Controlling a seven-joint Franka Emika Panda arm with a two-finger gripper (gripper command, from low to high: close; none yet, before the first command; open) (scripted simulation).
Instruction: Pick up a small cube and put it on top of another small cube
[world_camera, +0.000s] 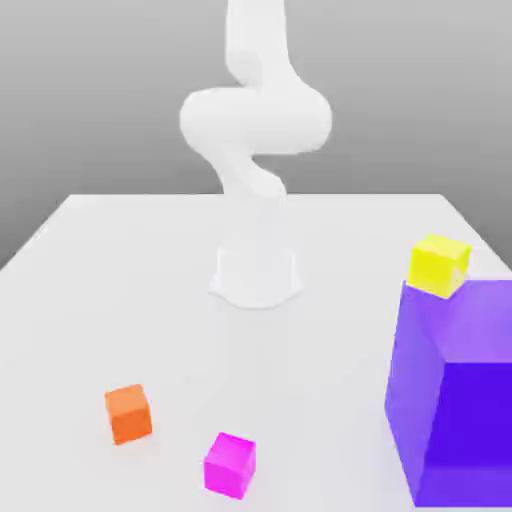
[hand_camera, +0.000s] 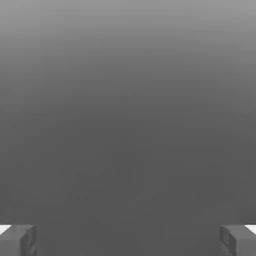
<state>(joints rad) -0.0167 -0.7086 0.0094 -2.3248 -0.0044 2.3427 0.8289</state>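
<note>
Gripper (hand_camera: 128, 241): jaws wide apart, nothing betw. them, hand view.
Magenta cube (world_camera: 230, 465): bottom of exterior view, just L of centre, on table (world_camera: 310, 400); task's pick.
Yellow cube (world_camera: 438, 265): exterior view's right, upper half; looks to be behind or at edge of purple block (world_camera: 475, 430), contact unclear. Stack target.
Orange cube (world_camera: 128, 414): lower left, exterior view.
Risks: turned magenta cube may slip if jaws meet corners; arm may clip tall block nr target; off-centre release could topple stack.
</note>
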